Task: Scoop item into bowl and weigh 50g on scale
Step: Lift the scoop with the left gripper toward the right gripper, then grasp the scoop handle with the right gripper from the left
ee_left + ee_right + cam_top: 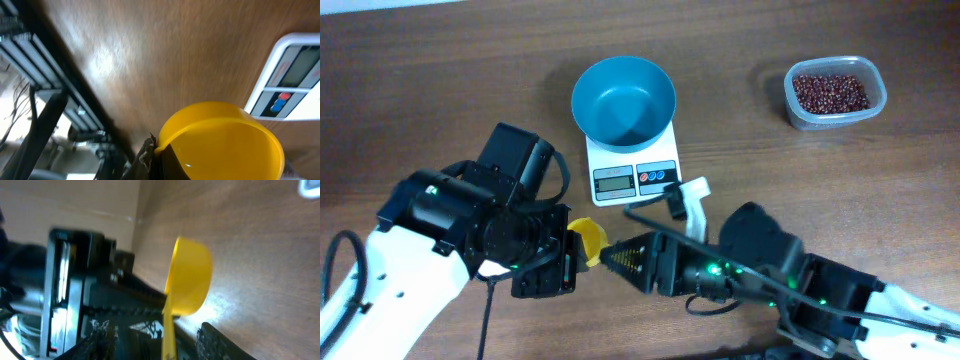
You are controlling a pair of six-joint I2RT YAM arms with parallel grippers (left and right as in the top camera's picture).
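Nothing weighed: round teal plastic bowl (623, 100) empty on small white digital scale (632, 178), dark red-brown beans (832, 93) all in clear plastic tub (797, 113), yellow plastic scoop (587, 240) clamped in left gripper (572, 252), right gripper (616, 258) part-open around its handle.

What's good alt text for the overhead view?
The left tool and right tool flank a yellow scoop low in the frame, one on each side. Behind them, an empty teal bowl sits on a white digital scale. A clear tub of red-brown beans stands at upper right.
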